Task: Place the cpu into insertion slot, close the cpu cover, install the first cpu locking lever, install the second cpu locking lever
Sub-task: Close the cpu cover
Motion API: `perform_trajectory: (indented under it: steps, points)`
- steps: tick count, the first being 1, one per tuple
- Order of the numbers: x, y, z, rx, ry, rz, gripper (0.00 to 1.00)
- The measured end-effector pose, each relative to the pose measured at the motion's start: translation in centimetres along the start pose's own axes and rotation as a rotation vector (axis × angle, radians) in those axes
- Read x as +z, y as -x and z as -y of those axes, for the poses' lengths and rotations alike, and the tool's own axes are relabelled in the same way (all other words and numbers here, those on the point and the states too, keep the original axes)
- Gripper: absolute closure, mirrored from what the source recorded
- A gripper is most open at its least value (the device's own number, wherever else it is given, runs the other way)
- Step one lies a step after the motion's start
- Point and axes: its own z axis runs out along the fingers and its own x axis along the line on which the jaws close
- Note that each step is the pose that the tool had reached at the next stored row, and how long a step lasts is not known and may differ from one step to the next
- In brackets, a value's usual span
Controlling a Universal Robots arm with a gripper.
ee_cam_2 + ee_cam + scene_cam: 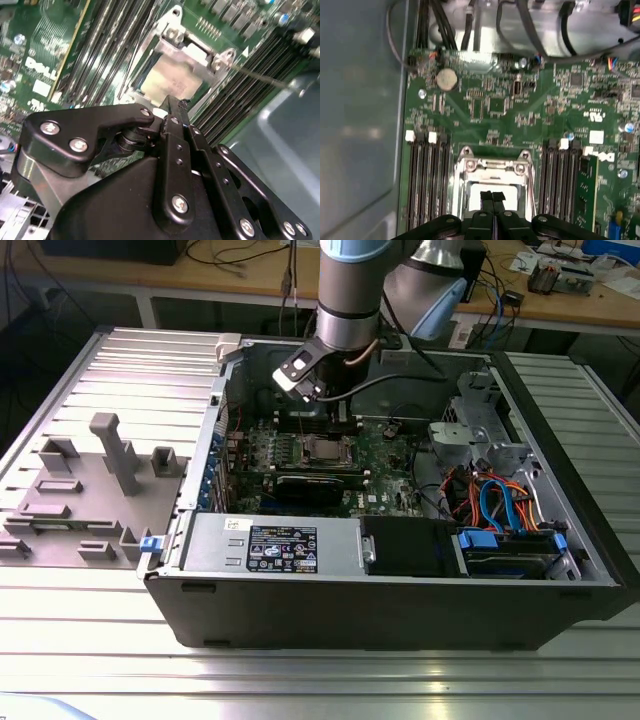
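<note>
An open computer case lies on its side on the ribbed metal counter. The robot arm reaches down into the case from the far side, above the green circuit board.

**Pincer.** In both wrist views the pincer has its two black fingers pressed together, with nothing seen between them. Its tip hangs just over the insertion slot. Contact with the parts below cannot be confirmed.

**Task items.** The cpu sits inside the insertion slot, near the middle of the circuit board. Its pale metal top shows through the square cut-out of the cpu cover. The cover lies down over the slot as a silvery frame. A thin metal lever rod runs out from one corner of the frame and passes over the adjacent memory slots. Whether it is latched cannot be determined.

**Surroundings.**
- Long dark memory slots flank the insertion slot on both sides.
- A round coin battery sits on the board, well apart from the slot.
- A labelled power supply fills the near edge of the case.
- Blue and orange cables lie at the exterior view's right.
- Grey plastic fixtures stand on the counter at the exterior view's left, outside the case.
</note>
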Motion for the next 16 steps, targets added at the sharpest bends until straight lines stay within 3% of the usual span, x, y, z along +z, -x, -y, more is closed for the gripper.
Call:
perform_trajectory:
  steps: [2, 7, 10, 11, 12, 13, 14, 16]
  points:
    - [0.32, -0.06, 1.01, -0.002, -0.0001, 0.0000, 0.89]
    - [0.93, -0.16, 2.53, -0.002, -0.0010, -0.0001, 0.89]
    - [1.28, -0.17, 2.76, -0.002, -0.0012, -0.0002, 0.89]
    - [2.02, -0.15, 2.79, -0.002, -0.0035, 0.0002, 0.89]
    - [1.64, -0.16, 2.78, -0.002, -0.0035, -0.0004, 0.89]
    - [1.60, -0.06, 1.29, -0.002, -0.0037, -0.0003, 0.89]
    - [1.61, -0.01, 0.52, -0.002, -0.0037, -0.0002, 0.89]
    - [1.62, 0.00, 0.35, -0.002, -0.0038, -0.0003, 0.89]
